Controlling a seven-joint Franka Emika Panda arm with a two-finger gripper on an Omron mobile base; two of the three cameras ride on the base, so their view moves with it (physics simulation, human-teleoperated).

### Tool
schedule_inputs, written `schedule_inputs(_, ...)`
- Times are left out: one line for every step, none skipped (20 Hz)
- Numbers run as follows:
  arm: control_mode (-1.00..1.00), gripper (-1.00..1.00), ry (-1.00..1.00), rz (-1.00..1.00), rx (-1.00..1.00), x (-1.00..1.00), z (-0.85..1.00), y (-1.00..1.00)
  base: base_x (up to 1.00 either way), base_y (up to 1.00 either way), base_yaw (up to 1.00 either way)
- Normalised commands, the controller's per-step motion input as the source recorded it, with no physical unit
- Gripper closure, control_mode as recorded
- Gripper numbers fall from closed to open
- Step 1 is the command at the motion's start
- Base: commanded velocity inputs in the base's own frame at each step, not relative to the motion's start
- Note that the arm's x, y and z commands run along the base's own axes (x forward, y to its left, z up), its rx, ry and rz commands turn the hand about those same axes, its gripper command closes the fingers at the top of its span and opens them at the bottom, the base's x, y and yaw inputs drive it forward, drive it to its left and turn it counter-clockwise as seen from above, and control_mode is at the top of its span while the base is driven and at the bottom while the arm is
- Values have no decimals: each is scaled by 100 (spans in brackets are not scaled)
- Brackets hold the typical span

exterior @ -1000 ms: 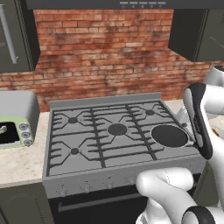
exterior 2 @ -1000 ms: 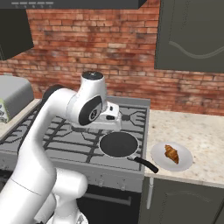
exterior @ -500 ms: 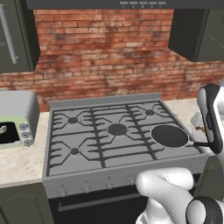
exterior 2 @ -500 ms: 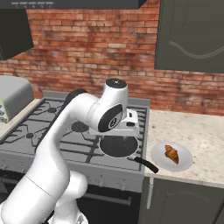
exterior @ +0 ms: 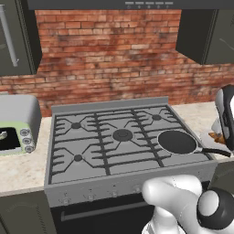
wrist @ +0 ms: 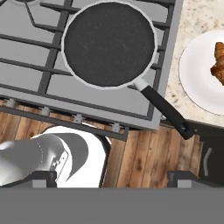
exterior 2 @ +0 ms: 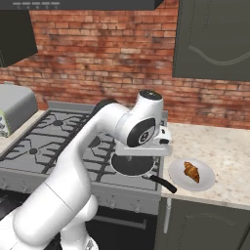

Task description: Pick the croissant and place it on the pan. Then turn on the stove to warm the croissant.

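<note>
The croissant (exterior 2: 191,171) is a small golden-brown pastry lying on a white plate (exterior 2: 205,181) on the counter right of the stove (exterior 2: 58,146). It also appears at the right edge of the hand view as the croissant (wrist: 218,63) on the plate (wrist: 197,83). The black pan (exterior 2: 131,164) sits empty on the stove's front right burner, its handle pointing toward the plate. From above I see the pan (wrist: 109,43), and from the left side the pan (exterior: 177,141). My gripper (exterior 2: 141,155) hovers above the pan, left of the plate, open and holding nothing; its fingertips (wrist: 41,177) stand wide apart.
A grey-and-green toaster oven (exterior: 16,123) stands on the counter left of the stove. A row of small knobs (wrist: 78,118) lines the stove's front edge. A brick wall and dark upper cabinets (exterior 2: 215,39) close the back. The beige counter (exterior 2: 229,146) stretches right of the plate.
The arm has swung to the right, carrying the hand from over the stove's middle to above the pan, nearer the plate. The jaws have stayed open.
</note>
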Motion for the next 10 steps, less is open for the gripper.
schedule_inputs(-100, -100, 6, 0, 0, 0, -6, -32, 0, 0, 0)
schedule_inputs(-100, -100, 4, 0, 0, 0, -8, -34, 0, 0, 0)
schedule_inputs(-100, -100, 3, 0, 0, 1, -9, -30, 0, 0, 0)
schedule_inputs(-100, -100, 2, 0, 0, 4, -9, -26, 0, 0, 0)
schedule_inputs(-100, -100, 1, 0, 0, 4, -10, -24, 0, 0, 0)
schedule_inputs(-100, -100, 1, 0, 0, 6, -12, -19, 0, 0, 0)
schedule_inputs(-100, -100, 1, 0, 0, 6, -12, -18, 0, 0, 0)
schedule_inputs(-100, -100, 1, 0, 0, 10, -11, -14, 0, 0, 0)
schedule_inputs(-100, -100, 1, 0, 0, 12, -11, -13, 0, 0, 0)
schedule_inputs(-100, -100, 2, 0, 0, 12, -13, -12, 0, 0, 0)
